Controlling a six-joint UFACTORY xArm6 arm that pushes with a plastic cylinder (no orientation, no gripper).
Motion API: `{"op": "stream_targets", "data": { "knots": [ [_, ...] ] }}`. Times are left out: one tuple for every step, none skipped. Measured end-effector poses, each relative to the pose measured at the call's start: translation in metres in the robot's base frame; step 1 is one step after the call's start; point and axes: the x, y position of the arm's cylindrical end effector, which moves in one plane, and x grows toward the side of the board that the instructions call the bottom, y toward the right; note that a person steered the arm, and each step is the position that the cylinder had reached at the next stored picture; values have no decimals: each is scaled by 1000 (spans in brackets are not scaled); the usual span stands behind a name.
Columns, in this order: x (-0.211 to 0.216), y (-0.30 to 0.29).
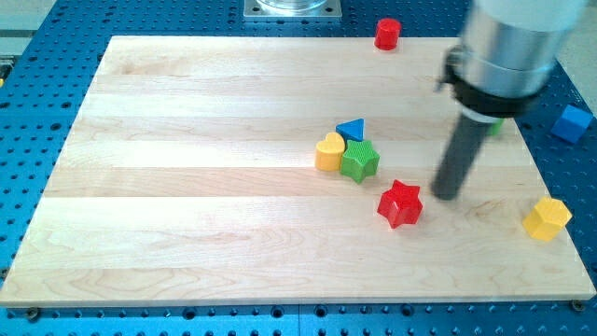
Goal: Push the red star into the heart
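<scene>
A: Item one?
B: Red star [400,203], matte block, on the pale wooden board [187,187], just left of my tip [447,195], a narrow gap between.
A: The tip?
B: Dark straight rod, bare, holding nothing.
A: Further left?
B: Yellow heart [328,152] touching green star [360,161]; blue triangle [352,130] behind them.
A: Elsewhere?
B: Yellow hexagon [547,218] right of the tip; red cylinder [387,34] on the board's far edge and blue cube [572,123] on the blue perforated table [47,56].

Green star [360,161] beside yellow heart [328,152]
</scene>
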Motion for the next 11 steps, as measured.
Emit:
{"op": "stream_targets", "data": {
  "knots": [
    [22, -22],
    [33, -115],
    [70, -126],
    [60, -139],
    [18, -141],
    [22, -147],
    [55, -175],
    [18, -181],
    [-2, -164],
    [4, -161],
    [59, -117]
  ]
}}
